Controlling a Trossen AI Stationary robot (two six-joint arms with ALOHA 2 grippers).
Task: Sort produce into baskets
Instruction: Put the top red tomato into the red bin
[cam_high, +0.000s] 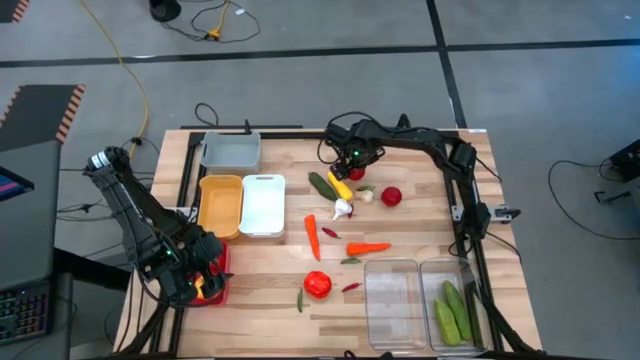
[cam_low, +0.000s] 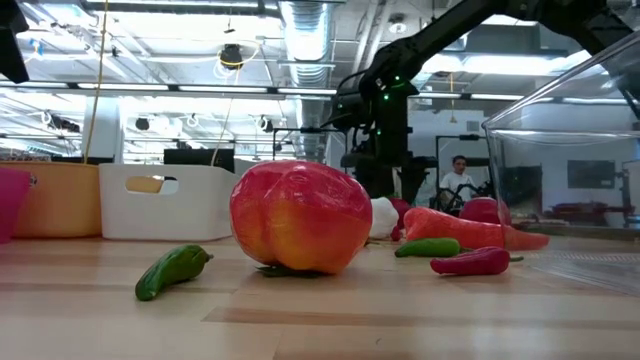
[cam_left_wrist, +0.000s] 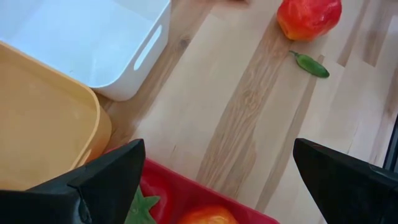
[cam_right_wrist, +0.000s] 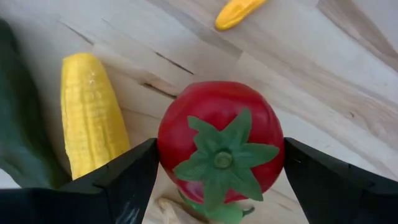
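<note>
The wooden table (cam_high: 400, 230) is carrying six baskets (cam_high: 241, 204) and scattered produce (cam_high: 365, 247), a tomato (cam_right_wrist: 217, 142) lying between the right gripper's (cam_high: 352, 166) fingers, corn (cam_right_wrist: 90, 118) lying just beside it.

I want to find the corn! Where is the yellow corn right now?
In the high view, the yellow corn lies at the table's far middle, beside a dark green cucumber, just under the right gripper.

Red bin (cam_high: 218, 290) at lower left largely hidden under left gripper (cam_high: 200, 277); cucumber (cam_right_wrist: 18, 124) cut off by right wrist view's left edge.
</note>
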